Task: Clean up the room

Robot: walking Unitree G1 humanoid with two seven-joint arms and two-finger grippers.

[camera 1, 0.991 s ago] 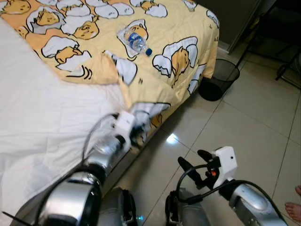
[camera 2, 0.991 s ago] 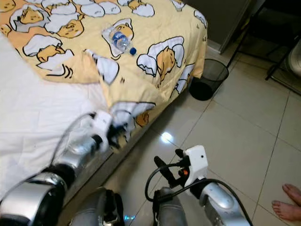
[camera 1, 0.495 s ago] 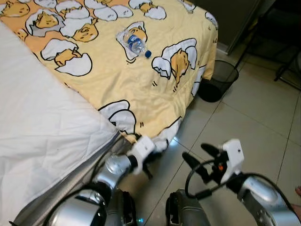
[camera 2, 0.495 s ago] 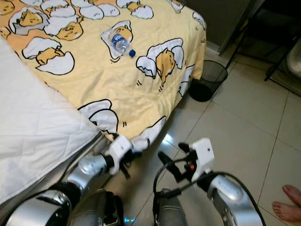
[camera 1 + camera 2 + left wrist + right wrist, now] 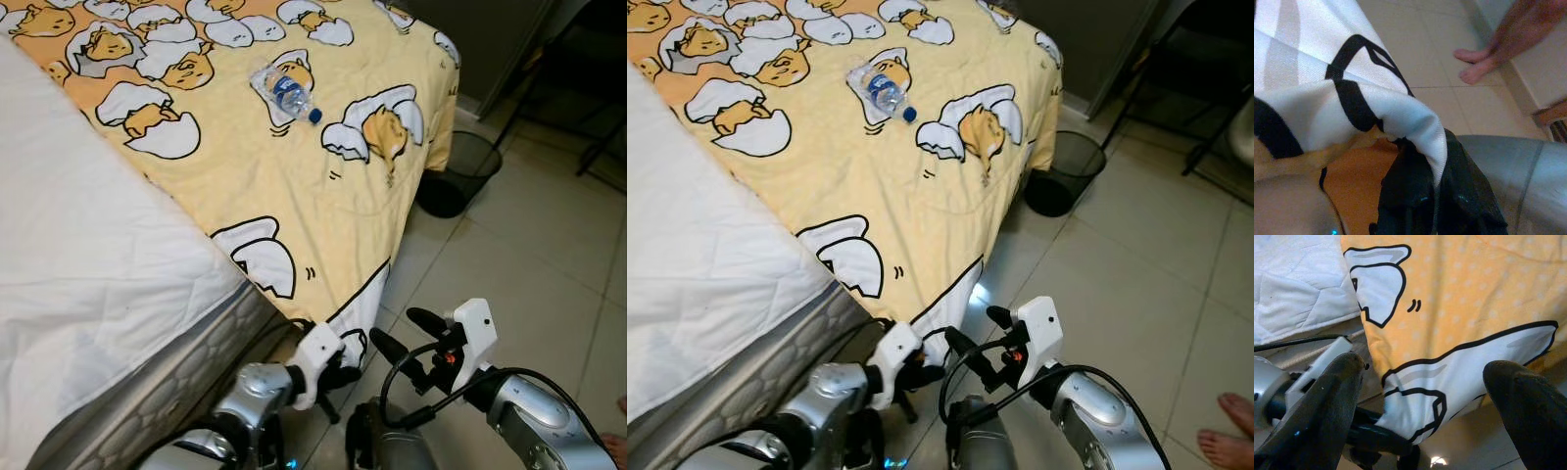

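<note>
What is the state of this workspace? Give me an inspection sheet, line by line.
Surface: bed with a white quilted mattress, partly bare.
Job's things: yellow cartoon-print blanket spread over the bed, its corner hanging off the edge toward the floor.
Clutter: plastic water bottle lying on the blanket.
Grippers: left gripper shut on the blanket corner, low beside the bed; right gripper open, above the floor, holding nothing.
Cables: black cable looping at the right wrist.
Surroundings: black mesh bin on the tiled floor by the bed's corner; a person's bare feet on the tiles.
</note>
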